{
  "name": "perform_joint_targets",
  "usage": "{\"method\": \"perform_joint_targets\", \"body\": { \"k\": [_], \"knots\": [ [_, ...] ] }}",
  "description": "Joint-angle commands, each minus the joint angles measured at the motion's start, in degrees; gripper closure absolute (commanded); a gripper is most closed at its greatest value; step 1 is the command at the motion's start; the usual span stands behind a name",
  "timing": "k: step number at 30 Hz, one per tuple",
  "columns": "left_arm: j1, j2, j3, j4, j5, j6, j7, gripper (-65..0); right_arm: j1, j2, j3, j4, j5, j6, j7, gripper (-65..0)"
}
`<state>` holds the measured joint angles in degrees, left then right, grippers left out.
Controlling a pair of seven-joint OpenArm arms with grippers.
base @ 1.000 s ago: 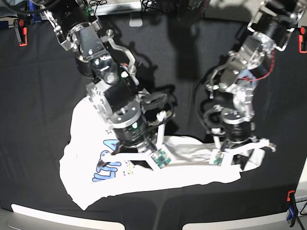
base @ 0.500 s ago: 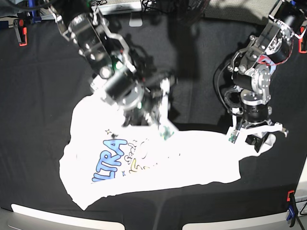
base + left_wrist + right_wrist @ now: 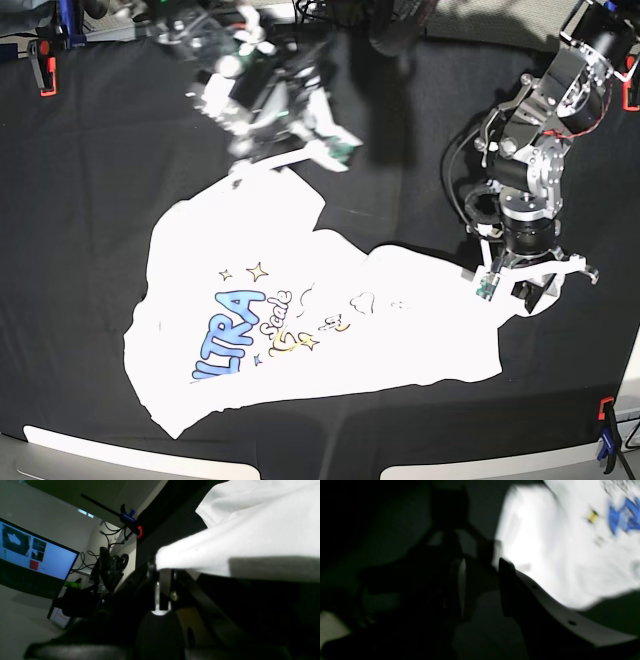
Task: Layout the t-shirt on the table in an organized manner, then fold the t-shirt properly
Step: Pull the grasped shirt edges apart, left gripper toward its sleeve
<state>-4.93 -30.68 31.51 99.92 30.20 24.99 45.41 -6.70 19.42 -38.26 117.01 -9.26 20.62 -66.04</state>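
The white t-shirt [image 3: 300, 340] lies spread on the black table [image 3: 90, 220], with its blue and yellow print [image 3: 235, 345] facing up. At the shirt's right corner my left gripper [image 3: 528, 292] holds the cloth raised. In the left wrist view this gripper [image 3: 163, 567] is shut on a fold of the t-shirt [image 3: 250, 537]. The right arm [image 3: 255, 85] is raised over the far left of the table, blurred. Seen from the right wrist, the right gripper [image 3: 482, 580] is open and holds nothing, with the t-shirt [image 3: 545, 542] beyond it.
Red clamps [image 3: 45, 65] [image 3: 630, 90] grip the table's far edges, and a blue and red clamp [image 3: 605, 440] grips the near right corner. A lit monitor [image 3: 32, 557] stands off the table. Grey casings [image 3: 130, 455] line the front edge.
My right gripper opened, let go of the shirt's middle and moved toward the far left. The cloth there dropped flat, uncovering the print. The left gripper keeps its hold at the right corner.
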Motion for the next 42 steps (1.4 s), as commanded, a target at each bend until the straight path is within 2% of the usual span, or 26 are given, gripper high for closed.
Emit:
{"method": "perform_joint_targets", "body": {
  "k": [1,4,6,10,12,17,19,21,28,31,36,42],
  "knots": [
    [-1.0,-0.6,-0.4,1.0,1.2,0.5,-0.9,0.0,0.5,1.3,0.1,0.9,-0.5,0.0,2.1,-21.8],
    [-1.0,-0.6,-0.4,1.0,1.2,0.5,-1.0,0.0,0.5,4.3,0.1,-0.1,-1.5,0.0,5.4,-21.9],
    [-1.0,-0.6,-0.4,1.0,1.2,0.5,-1.0,0.0,0.5,5.0,0.1,-1.3,-1.5,0.0,7.9,-22.9],
    [-1.0,-0.6,-0.4,1.0,1.2,0.5,-0.9,0.0,0.5,5.0,-0.8,-4.1,-4.6,0.0,10.3,-32.0],
    [-1.0,-0.6,-0.4,1.0,1.2,0.5,-0.9,0.0,0.5,5.0,-1.1,-5.1,-5.2,-0.1,10.4,-34.1],
    [-1.0,-0.6,-0.4,1.0,1.2,0.5,-0.9,0.0,0.5,5.0,-1.1,-7.2,-8.9,-0.2,14.2,-34.1],
    [-1.0,-0.6,-0.4,1.0,1.2,0.5,-0.9,0.0,0.5,5.0,-1.1,-7.8,-10.2,-1.6,14.6,-34.0],
    [-1.0,-0.6,-0.4,1.0,1.2,0.5,-0.9,0.0,0.5,5.0,-1.1,-7.9,-10.1,-2.7,14.6,-34.0],
    [-1.0,-0.6,-0.4,1.0,1.2,0.5,-0.9,0.0,0.5,4.9,-1.1,-7.9,-10.1,-3.0,16.2,-34.0],
    [-1.0,-0.6,-0.4,1.0,1.2,0.5,-0.9,0.0,0.5,4.9,-1.1,-7.9,-10.1,-5.4,16.9,-33.7],
    [-1.0,-0.6,-0.4,1.0,1.2,0.5,-0.9,0.0,0.5,4.9,-1.1,-7.9,-10.1,-5.7,17.2,-28.7],
    [-1.0,-0.6,-0.4,1.0,1.2,0.5,-0.9,0.0,1.0,4.9,-1.1,-10.2,-10.1,-7.5,17.2,-28.6]
  ]
}}
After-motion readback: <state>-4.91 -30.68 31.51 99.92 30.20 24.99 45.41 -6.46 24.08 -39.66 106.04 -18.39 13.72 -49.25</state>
